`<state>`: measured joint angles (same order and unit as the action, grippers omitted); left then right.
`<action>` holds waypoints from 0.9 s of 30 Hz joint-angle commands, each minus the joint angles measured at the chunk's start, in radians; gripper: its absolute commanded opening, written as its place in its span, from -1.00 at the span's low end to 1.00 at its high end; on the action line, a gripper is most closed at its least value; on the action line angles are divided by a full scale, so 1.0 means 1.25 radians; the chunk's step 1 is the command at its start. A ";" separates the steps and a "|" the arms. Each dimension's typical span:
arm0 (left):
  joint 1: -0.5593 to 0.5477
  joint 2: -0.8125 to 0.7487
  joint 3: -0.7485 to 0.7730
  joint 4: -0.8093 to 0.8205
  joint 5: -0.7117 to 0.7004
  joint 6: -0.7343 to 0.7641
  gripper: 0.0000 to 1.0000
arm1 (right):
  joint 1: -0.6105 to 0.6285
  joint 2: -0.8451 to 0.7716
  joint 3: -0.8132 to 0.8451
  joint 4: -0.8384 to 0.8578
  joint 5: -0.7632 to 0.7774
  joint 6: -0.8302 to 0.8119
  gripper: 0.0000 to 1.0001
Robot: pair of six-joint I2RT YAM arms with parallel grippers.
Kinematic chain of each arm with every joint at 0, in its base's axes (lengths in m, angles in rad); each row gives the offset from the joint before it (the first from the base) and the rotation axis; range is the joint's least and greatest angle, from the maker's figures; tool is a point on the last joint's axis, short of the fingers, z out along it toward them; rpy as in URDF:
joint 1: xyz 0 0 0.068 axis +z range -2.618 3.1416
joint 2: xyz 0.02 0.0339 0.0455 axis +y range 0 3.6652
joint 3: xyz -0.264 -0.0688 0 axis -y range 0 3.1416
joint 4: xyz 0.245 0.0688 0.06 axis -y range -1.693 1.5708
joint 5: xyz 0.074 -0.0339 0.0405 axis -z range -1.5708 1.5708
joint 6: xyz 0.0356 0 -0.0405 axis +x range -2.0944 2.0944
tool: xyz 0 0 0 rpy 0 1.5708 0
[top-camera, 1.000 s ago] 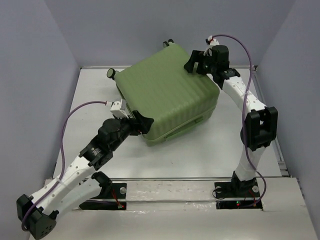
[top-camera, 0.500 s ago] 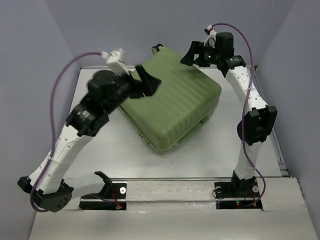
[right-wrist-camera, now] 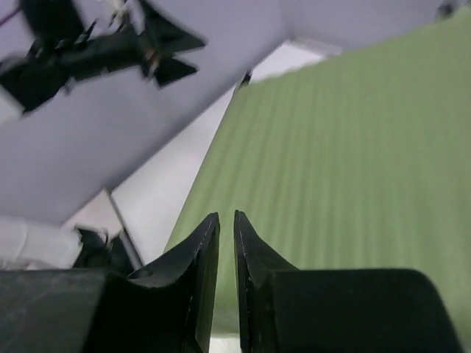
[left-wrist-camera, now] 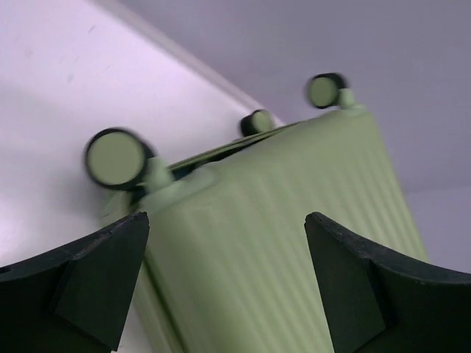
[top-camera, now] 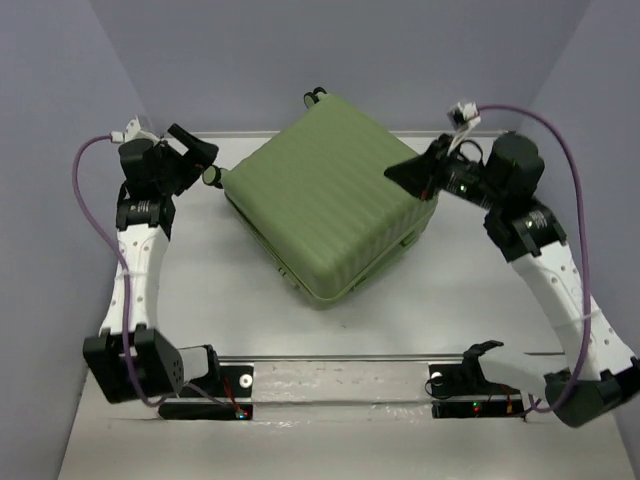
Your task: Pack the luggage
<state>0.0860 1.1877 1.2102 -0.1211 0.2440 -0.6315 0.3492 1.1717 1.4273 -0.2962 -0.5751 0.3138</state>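
Luggage (top-camera: pixel 325 205) lies shut and flat on table (top-camera: pixel 200 290), centre-far. Left pincer (left-wrist-camera: pixel 224 219) wide, empty, facing its far-left end. Right pincer (right-wrist-camera: pixel 225 215) nearly closed, empty, over right edge. Step: probably securing the shell. Next: find the fastening.

The luggage (top-camera: pixel 330 205) is shut, its inside hidden. From the left wrist its wheels (left-wrist-camera: pixel 115 157) are blurred; from the right wrist its shell runs off the right edge.
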 commanded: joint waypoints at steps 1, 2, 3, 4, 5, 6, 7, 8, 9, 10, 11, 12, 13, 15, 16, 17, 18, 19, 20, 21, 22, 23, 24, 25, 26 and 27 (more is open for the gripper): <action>0.091 0.098 -0.053 0.091 0.147 -0.073 0.98 | 0.074 -0.117 -0.247 0.108 0.043 0.032 -0.21; 0.097 0.135 -0.050 0.092 0.151 -0.067 0.98 | 0.087 -0.142 -0.280 0.113 0.068 0.030 0.06; 0.097 0.152 -0.039 0.092 0.156 -0.063 0.98 | 0.098 -0.185 -0.311 0.114 0.078 0.026 0.32; 0.097 0.168 -0.034 0.092 0.161 -0.061 0.98 | 0.108 -0.203 -0.338 0.113 0.087 0.025 0.49; 0.097 0.181 -0.029 0.092 0.162 -0.059 0.98 | 0.108 -0.221 -0.383 0.115 0.092 0.026 0.68; 0.097 0.204 -0.023 0.111 0.163 -0.059 0.98 | 0.118 -0.245 -0.403 0.123 0.091 0.034 0.71; 0.097 0.217 -0.020 0.115 0.163 -0.059 0.98 | 0.127 -0.254 -0.432 0.130 0.086 0.036 0.76; 0.097 0.241 -0.010 0.117 0.161 -0.063 0.98 | 0.137 -0.261 -0.442 0.134 0.076 0.037 0.76; 0.097 0.255 -0.006 0.118 0.161 -0.063 0.98 | 0.137 -0.268 -0.451 0.138 0.075 0.037 0.78; 0.097 0.272 -0.002 0.121 0.166 -0.075 0.98 | 0.146 -0.278 -0.459 0.141 0.075 0.037 0.81; 0.097 0.288 0.001 0.129 0.177 -0.084 0.98 | 0.146 -0.282 -0.466 0.146 0.075 0.036 0.81; 0.097 0.326 0.011 0.143 0.201 -0.094 0.98 | 0.146 -0.284 -0.477 0.147 0.074 0.036 0.82; 0.097 0.343 0.016 0.148 0.207 -0.112 0.98 | 0.146 -0.286 -0.480 0.147 0.071 0.035 0.82; 0.093 0.387 0.025 0.181 0.222 -0.129 0.98 | 0.154 -0.287 -0.493 0.152 0.063 0.035 0.82; 0.092 0.402 0.028 0.188 0.222 -0.134 0.98 | 0.154 -0.288 -0.498 0.154 0.059 0.035 0.82; 0.088 0.428 0.034 0.196 0.225 -0.143 0.98 | 0.154 -0.292 -0.502 0.158 0.055 0.037 0.82; 0.087 0.439 0.040 0.202 0.231 -0.148 0.98 | 0.154 -0.296 -0.507 0.161 0.050 0.039 0.82; 0.087 0.449 0.041 0.207 0.232 -0.154 0.98 | 0.154 -0.299 -0.517 0.163 0.053 0.039 0.82; 0.085 0.462 0.038 0.232 0.234 -0.172 0.98 | 0.154 -0.303 -0.522 0.163 0.056 0.037 0.82; 0.085 0.468 0.033 0.248 0.240 -0.183 0.98 | 0.154 -0.304 -0.528 0.165 0.061 0.035 0.82; 0.085 0.473 0.032 0.260 0.244 -0.194 0.98 | 0.154 -0.304 -0.531 0.165 0.060 0.035 0.82; 0.082 0.482 0.032 0.284 0.247 -0.215 0.98 | 0.154 -0.304 -0.534 0.166 0.056 0.034 0.82; 0.080 0.487 0.034 0.294 0.247 -0.224 0.97 | 0.154 -0.304 -0.538 0.167 0.055 0.035 0.82; 0.077 0.492 0.039 0.299 0.247 -0.226 0.94 | 0.154 -0.303 -0.547 0.171 0.056 0.035 0.82; 0.074 0.498 0.045 0.301 0.247 -0.229 0.94 | 0.154 -0.304 -0.550 0.173 0.056 0.035 0.82; 0.069 0.508 0.050 0.303 0.249 -0.232 0.93 | 0.154 -0.303 -0.555 0.176 0.058 0.036 0.82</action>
<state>0.1852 1.8282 1.2438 0.1726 0.4942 -0.8597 0.5320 0.8051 0.7483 -0.1459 -0.4950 0.3588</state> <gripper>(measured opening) 0.973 0.909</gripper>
